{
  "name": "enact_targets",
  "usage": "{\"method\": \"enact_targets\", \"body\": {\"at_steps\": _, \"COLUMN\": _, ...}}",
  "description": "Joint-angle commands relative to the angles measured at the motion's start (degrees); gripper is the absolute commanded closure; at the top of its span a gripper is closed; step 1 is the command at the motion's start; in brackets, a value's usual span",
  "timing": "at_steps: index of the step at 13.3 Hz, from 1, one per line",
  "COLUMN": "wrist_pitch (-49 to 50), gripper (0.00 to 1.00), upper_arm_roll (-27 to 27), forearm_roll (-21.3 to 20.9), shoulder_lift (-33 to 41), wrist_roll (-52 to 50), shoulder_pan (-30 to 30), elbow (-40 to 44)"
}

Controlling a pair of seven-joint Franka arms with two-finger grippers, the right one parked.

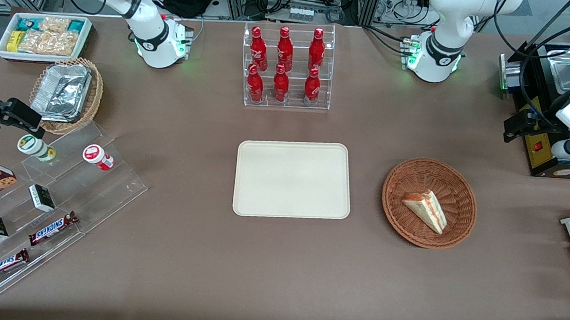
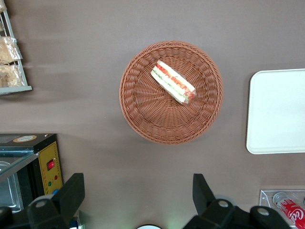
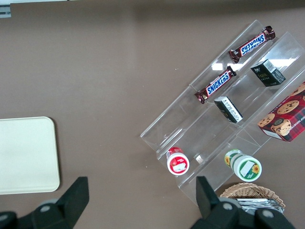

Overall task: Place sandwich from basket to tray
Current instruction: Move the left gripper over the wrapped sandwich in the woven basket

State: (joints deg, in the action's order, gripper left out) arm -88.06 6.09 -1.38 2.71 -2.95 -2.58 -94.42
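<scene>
Front view: sandwich [image 1: 426, 210] lies in basket [image 1: 429, 202], beside tray [image 1: 293, 179], basket at the tray's 3 o'clock. Left wrist view: gripper [image 2: 138, 200] hovers above the table, fingers [image 2: 71, 194] spread wide, holding nothing, basket [image 2: 157, 114] apart from them.

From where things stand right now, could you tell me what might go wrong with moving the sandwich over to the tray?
The sandwich lies tilted against the sloping inside of the basket, so the open claw, held high above the table off the basket's rim, might close on a slanted face and let it slip.

The wedge looks soft; a hard squeeze could crush the layers.

The light wicker basket might lift or slide if a finger catches its weave.

The tray sits beside it.
</scene>
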Motion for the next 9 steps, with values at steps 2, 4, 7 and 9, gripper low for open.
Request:
{"method": "enact_targets", "body": {"at_steps": 2, "wrist_pitch": -0.27, "gripper": 0.00, "upper_arm_roll": -0.02, "forearm_roll": 0.85, "shoulder_lift": 0.37, "wrist_roll": 0.13, "shoulder_pan": -0.14, "elbow": -0.33}}
{"method": "enact_targets", "body": {"at_steps": 4, "wrist_pitch": -0.36, "gripper": 0.00, "upper_arm_roll": 0.06, "forearm_roll": 1.11, "shoulder_lift": -2.08, "wrist_roll": -0.30, "shoulder_pan": -0.06, "elbow": -0.50}}
{"method": "enact_targets", "body": {"at_steps": 7, "wrist_pitch": -4.29, "gripper": 0.00, "upper_arm_roll": 0.59, "forearm_roll": 1.90, "shoulder_lift": -7.00, "wrist_roll": -1.44, "shoulder_pan": 0.21, "elbow": -2.34}}
{"method": "enact_targets", "body": {"at_steps": 9, "wrist_pitch": -13.40, "gripper": 0.00, "upper_arm_roll": 1.91, "forearm_roll": 1.12, "shoulder_lift": -7.63, "wrist_roll": -6.69, "shoulder_pan": 0.30, "elbow": -8.55}}
